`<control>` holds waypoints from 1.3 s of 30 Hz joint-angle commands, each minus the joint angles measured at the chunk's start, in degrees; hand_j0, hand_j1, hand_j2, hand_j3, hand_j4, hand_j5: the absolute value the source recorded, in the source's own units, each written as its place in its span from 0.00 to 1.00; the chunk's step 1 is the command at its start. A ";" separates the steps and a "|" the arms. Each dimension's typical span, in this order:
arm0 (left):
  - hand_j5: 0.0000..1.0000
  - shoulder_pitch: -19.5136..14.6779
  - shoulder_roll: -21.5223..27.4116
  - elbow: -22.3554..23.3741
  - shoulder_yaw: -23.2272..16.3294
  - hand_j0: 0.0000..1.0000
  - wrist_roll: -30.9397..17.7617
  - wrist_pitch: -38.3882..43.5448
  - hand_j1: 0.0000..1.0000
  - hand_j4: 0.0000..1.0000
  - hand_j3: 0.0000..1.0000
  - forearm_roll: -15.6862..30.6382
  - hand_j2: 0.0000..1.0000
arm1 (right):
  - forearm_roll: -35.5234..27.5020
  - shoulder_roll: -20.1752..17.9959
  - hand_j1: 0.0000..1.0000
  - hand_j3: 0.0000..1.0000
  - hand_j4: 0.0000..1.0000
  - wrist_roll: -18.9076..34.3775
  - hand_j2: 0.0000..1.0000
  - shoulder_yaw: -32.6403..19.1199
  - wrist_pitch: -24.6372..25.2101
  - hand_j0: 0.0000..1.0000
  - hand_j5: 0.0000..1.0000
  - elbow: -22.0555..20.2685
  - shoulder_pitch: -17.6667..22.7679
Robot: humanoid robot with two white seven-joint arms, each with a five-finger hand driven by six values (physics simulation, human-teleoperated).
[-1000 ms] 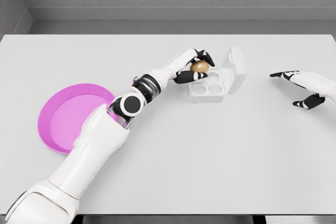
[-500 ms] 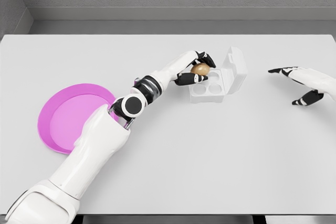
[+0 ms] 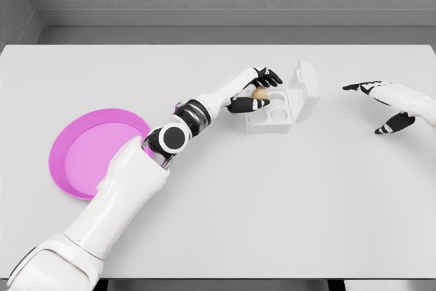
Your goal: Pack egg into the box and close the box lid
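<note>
The egg (image 3: pixel 259 93) is seated in a rear-left cup of the box (image 3: pixel 274 115), centre frame. The left robot hand (image 3: pixel 257 89) is spread apart around it, apparently releasing. The lid (image 3: pixel 306 90) is stood upright; the right robot hand (image 3: pixel 380 103) is held open nearby, likely for closing.

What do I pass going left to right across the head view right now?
Pink plate → left hand → egg, low in the box's rear-left cup → white egg box with its lid standing open → right hand, fingers spread above the table.
</note>
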 commanded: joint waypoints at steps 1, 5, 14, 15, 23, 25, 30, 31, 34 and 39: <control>0.64 0.00 0.00 -0.04 0.02 0.64 0.02 -0.01 0.64 0.64 0.64 0.16 0.64 | -0.32 -0.07 1.00 1.00 1.00 -0.02 1.00 -0.03 0.10 1.00 1.00 -0.04 0.00; 0.64 0.00 0.00 0.05 0.02 0.64 0.02 0.07 0.64 0.64 0.64 0.16 0.64 | -0.32 -0.16 1.00 1.00 1.00 -0.02 1.00 -0.03 0.10 1.00 1.00 -0.04 0.00; 0.64 0.18 0.00 -0.13 0.11 0.64 0.11 0.07 0.64 0.64 0.64 0.16 0.64 | -0.32 -0.25 1.00 1.00 1.00 -0.02 1.00 -0.03 0.10 1.00 1.00 -0.04 0.09; 0.64 0.26 0.00 -0.74 0.11 0.64 0.11 0.07 0.64 0.64 0.64 0.16 0.64 | -0.32 -0.25 1.00 1.00 1.00 -0.02 1.00 -0.03 0.10 1.00 1.00 -0.04 0.09; 0.79 0.97 0.00 -4.43 1.34 0.79 0.20 0.16 0.79 0.79 0.79 0.16 0.79 | -0.32 -0.34 1.00 1.00 1.00 -0.02 1.00 -0.03 0.10 1.00 1.00 -0.12 0.26; 0.82 1.41 0.00 -5.84 2.31 0.82 0.20 0.25 0.82 0.82 0.82 0.16 0.82 | -0.41 -0.34 1.00 1.00 1.00 -0.02 1.00 -0.03 0.10 1.00 1.00 -0.12 0.35; 0.90 3.16 0.00 -8.13 5.47 0.90 0.11 0.25 0.90 0.90 0.90 0.34 0.90 | -0.41 -0.51 1.00 1.00 1.00 -0.02 1.00 -0.12 0.10 1.00 1.00 -0.12 0.44; 0.90 3.78 0.00 -8.12 6.52 0.90 0.20 0.25 0.90 0.90 0.90 0.34 0.90 | -0.41 -0.60 1.00 1.00 1.00 -0.02 1.00 -0.12 0.10 1.00 1.00 -0.12 0.53; 0.94 5.01 0.00 -11.20 9.16 0.94 0.20 0.69 0.94 0.94 0.94 0.43 0.94 | -0.32 -0.78 1.00 1.00 1.00 -0.02 1.00 -0.12 0.10 1.00 1.00 -0.12 0.62; 1.00 8.61 0.00 -24.64 14.61 1.00 0.11 2.27 1.00 1.00 1.00 1.04 1.00 | -0.23 -0.69 1.00 1.00 1.00 -0.02 1.00 -0.20 0.10 1.00 1.00 -0.04 0.44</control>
